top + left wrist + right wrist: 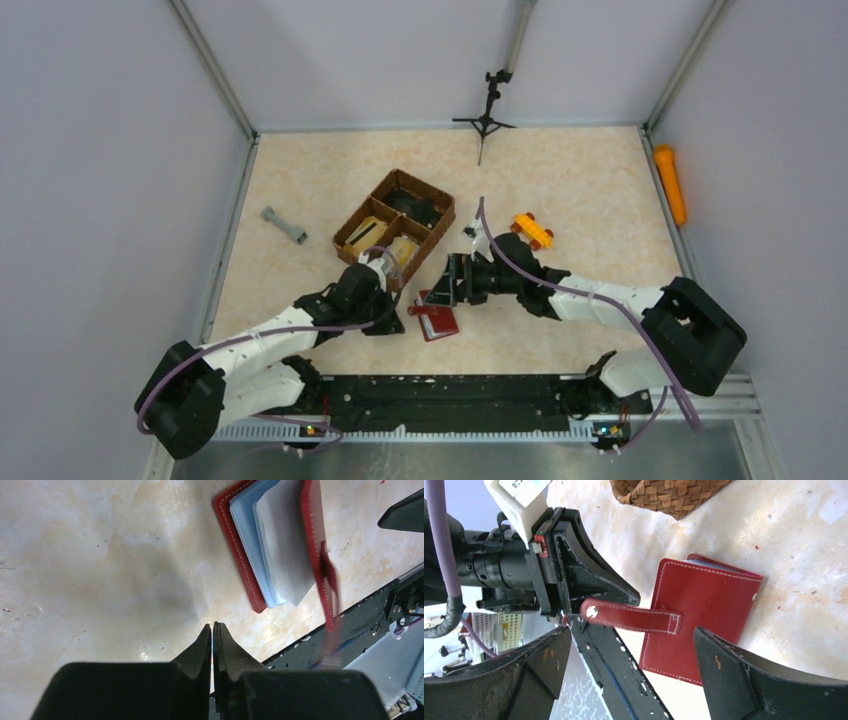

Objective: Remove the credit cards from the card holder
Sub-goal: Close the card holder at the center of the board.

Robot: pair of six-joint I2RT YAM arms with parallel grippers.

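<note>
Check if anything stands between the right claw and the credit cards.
Yes. The dark red leather card holder has its cover lying over the bluish and grey plastic credit cards, right beneath the open right claw. Its red snap strap is undone.

Card holder: upper part cut off by the top edge of the left wrist view, and partly covered by the right gripper in the top view. Cards: tops out of frame, and the number under the grey one cannot be told. From the right wrist only a bluish sliver shows. Strap: lower end blurred. Basket: only a woven corner in frame, contents too small to tell from above.
</note>
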